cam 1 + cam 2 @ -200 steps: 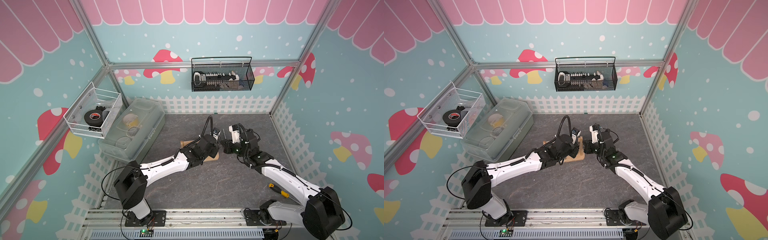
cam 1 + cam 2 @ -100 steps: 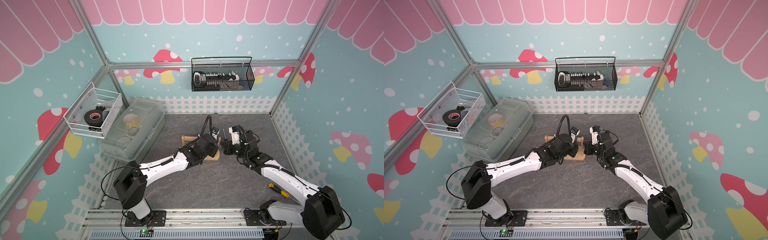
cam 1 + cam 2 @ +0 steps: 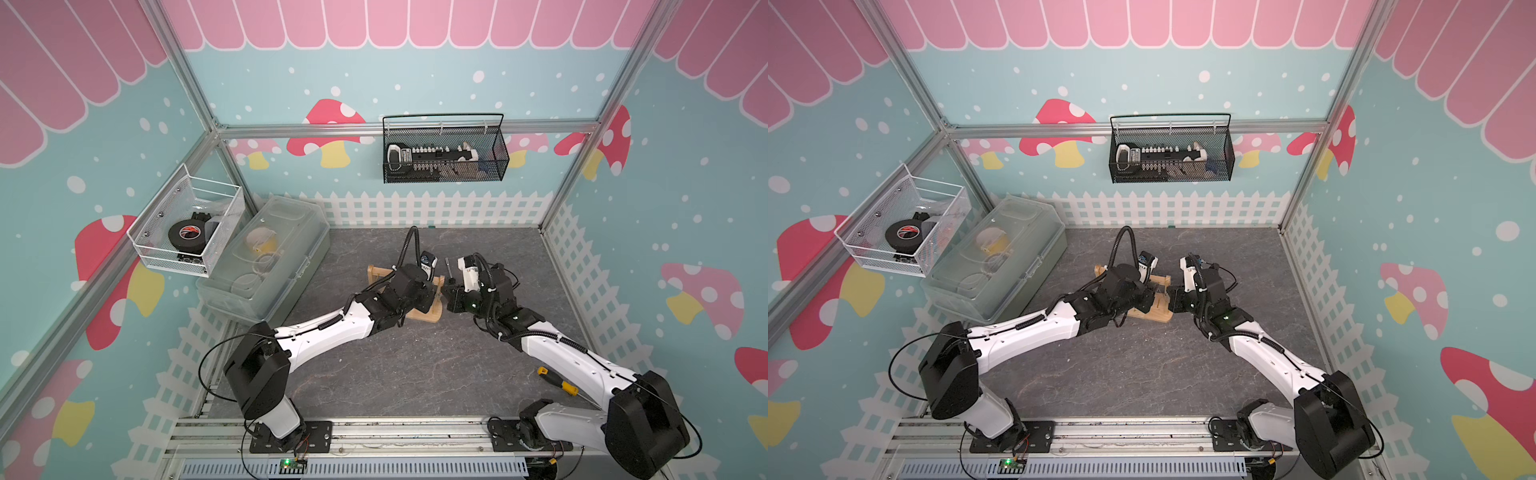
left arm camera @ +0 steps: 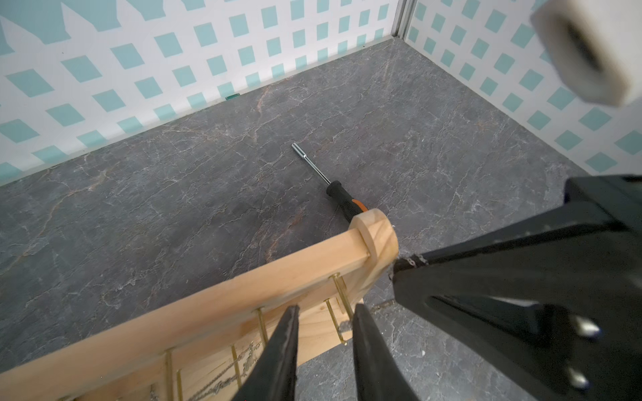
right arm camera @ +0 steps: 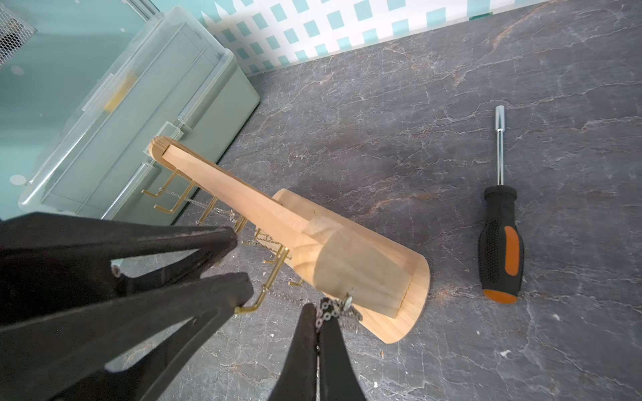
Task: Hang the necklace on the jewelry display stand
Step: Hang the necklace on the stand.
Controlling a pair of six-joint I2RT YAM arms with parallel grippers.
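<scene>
Step in hand: you are draping the necklace (image 5: 243, 222) across the gold pegs (image 5: 180, 199) of the jewelry display stand (image 5: 347, 264); some chain already lies over them
Right gripper (image 5: 318, 321): pinched tight on the chain's end, just beside the stand's upright
Left gripper (image 4: 324, 324): jaws a little apart, empty, at the pegs under the crossbar
Next move: you likely need to lower the held end onto a peg, then let go
Materials: pale smooth wood, thin bent brass hooks, fine limp links
Nearby: a nut driver (image 5: 500, 222) lies apart on the dark stone-look table (image 5: 417, 104)
</scene>
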